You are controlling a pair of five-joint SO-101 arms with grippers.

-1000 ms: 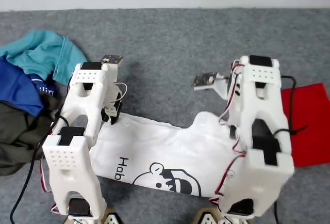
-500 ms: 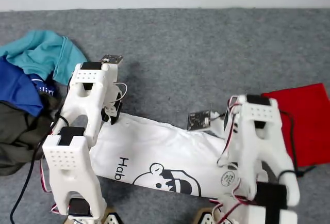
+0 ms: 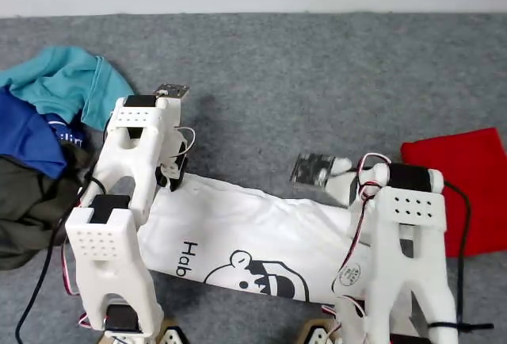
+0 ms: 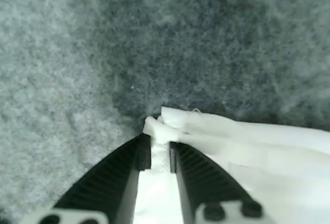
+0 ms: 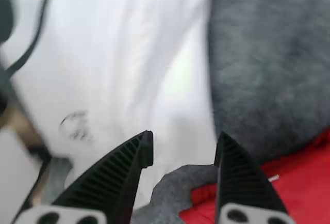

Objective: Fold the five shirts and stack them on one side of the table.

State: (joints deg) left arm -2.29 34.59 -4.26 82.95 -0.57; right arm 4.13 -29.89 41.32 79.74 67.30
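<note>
The left gripper [image 4: 154,142] has its fingers drawn narrow, pinching a bunched corner of the white shirt [image 4: 247,146] against the grey table cover [image 3: 261,82]. The right gripper [image 5: 183,149] has its fingers spread wide and grips nothing, hanging over the white shirt's opposite edge just beside the red shirt [image 3: 467,177]. The white shirt lies spread between the two arms, well apart from the pile of teal, blue and dark shirts [image 3: 47,138] at the table's left.

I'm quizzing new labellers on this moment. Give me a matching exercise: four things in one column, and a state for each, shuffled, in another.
1 teal shirt
2 red shirt
3 left gripper
4 right gripper

A open, over white shirt's edge
B bunched up
C shut on white shirt
D lying flat

Pairs: 1-B, 2-D, 3-C, 4-A
</note>
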